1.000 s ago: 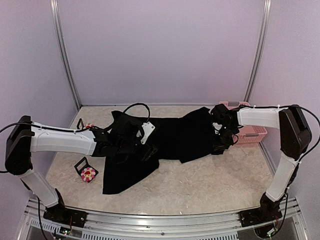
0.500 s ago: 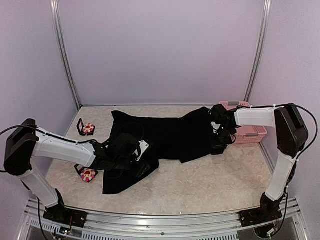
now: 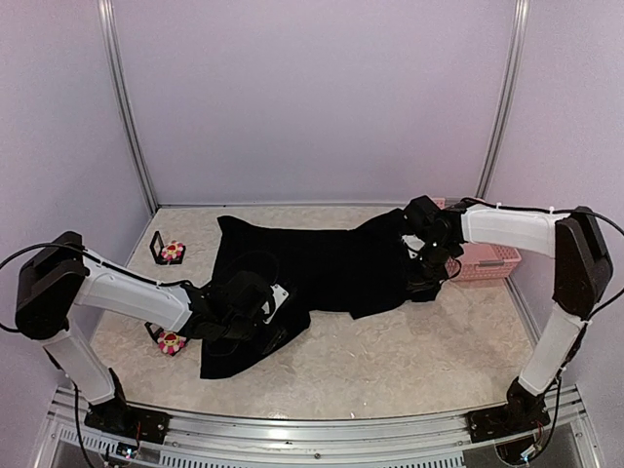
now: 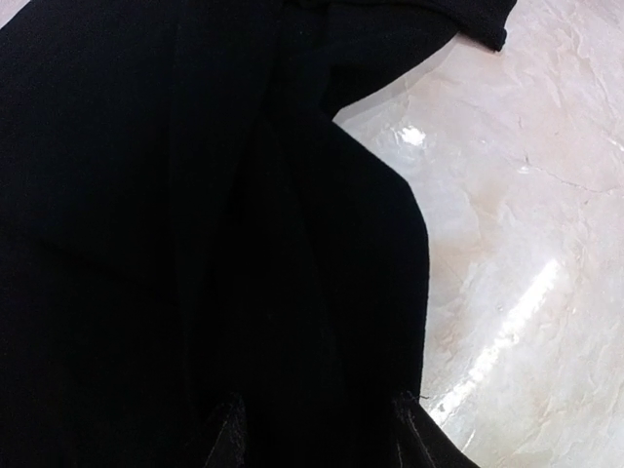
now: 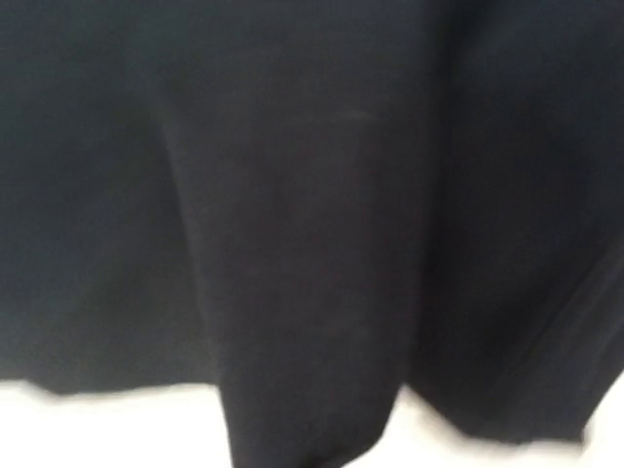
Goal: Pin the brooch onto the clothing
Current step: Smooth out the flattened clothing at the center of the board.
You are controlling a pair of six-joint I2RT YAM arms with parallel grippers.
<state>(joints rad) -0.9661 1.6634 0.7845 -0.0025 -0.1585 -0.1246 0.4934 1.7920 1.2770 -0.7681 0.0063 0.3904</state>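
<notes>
We see the clothing (image 3: 331, 263), a big black T-shirt, lying on the pale stone table (image 3: 390, 361). It runs from the near left up to the far right. It is bunched and folded, not flat.

The brooch (image 3: 173, 342) is a little pink and white flower with a yellow and red middle. It lies on the table at the near left, just left of the shirt's near corner. The left arm (image 3: 127, 288) covers part of it. It is not on the shirt. A second flower (image 3: 172, 252) that looks much the same lies farther back at the left, by a small black box, apart from the shirt.

The left gripper (image 4: 322, 444) is low over the near left part of the shirt. In the left wrist view its two fingers (image 4: 226, 434) stand wide apart, with black cloth between them and bare shiny table off to the right.

The right gripper (image 3: 426, 265) is at the far right end of the shirt, right at the cloth. The right wrist view shows only blurry black cloth and a thin strip of pale table. We see no fingers there, so we cannot tell if that gripper is wide or closed.

A pink basket (image 3: 492, 261) sits just right of it.
</notes>
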